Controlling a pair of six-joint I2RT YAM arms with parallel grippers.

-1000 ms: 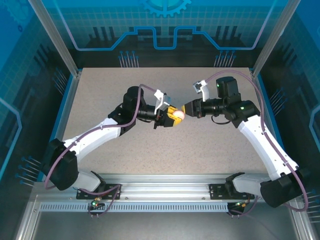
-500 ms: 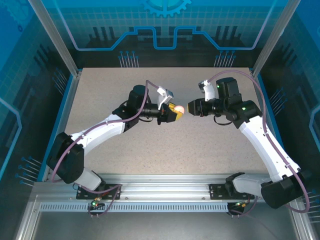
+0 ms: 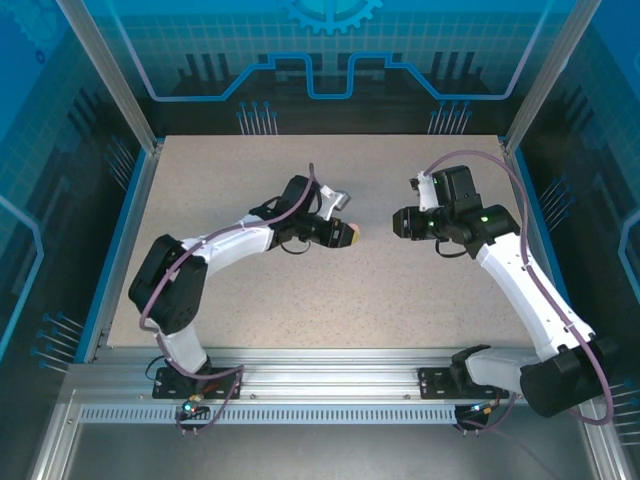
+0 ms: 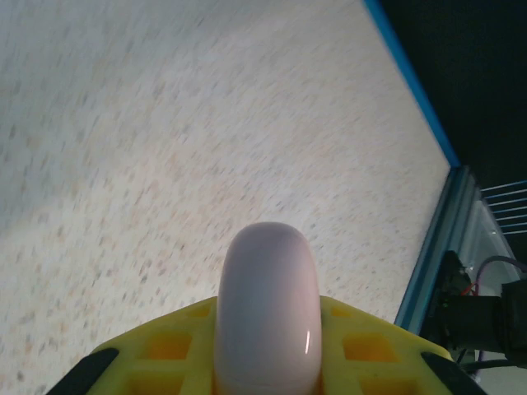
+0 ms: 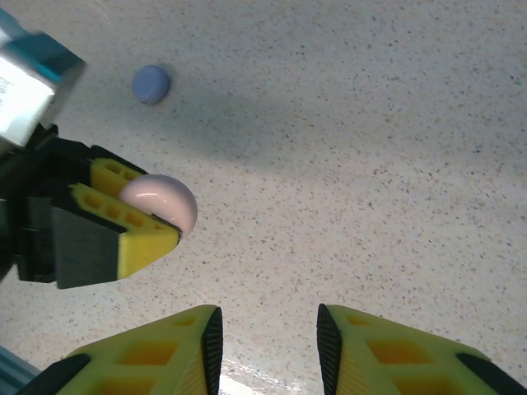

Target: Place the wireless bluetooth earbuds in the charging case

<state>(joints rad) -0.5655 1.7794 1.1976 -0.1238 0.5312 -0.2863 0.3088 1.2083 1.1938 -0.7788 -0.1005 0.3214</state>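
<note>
**Q:** Right claw [image 3: 397, 222], has it moved in the last second?

**A:** Yes. It has drawn back from the case [image 5: 160, 202]. Its tips were right at the case a second ago, and now bare speckled surface [image 3: 300, 300] shows between them.

**Q:** Is that claw holding anything?

**A:** No. It is released: its two yellow fingers stand apart with nothing between them, pointing toward the case.

**Q:** Where is the case?

**A:** The left claw [image 3: 350, 234] grasps it, clenched on both sides. The case is pale pink, rounded and glossy, and is held clear of the surface.

**Q:** Anything else near the case?

**A:** A bluish round thing [image 5: 151, 83] lies on the surface beyond the case, apart from it. It is too small to tell what it is.
</note>
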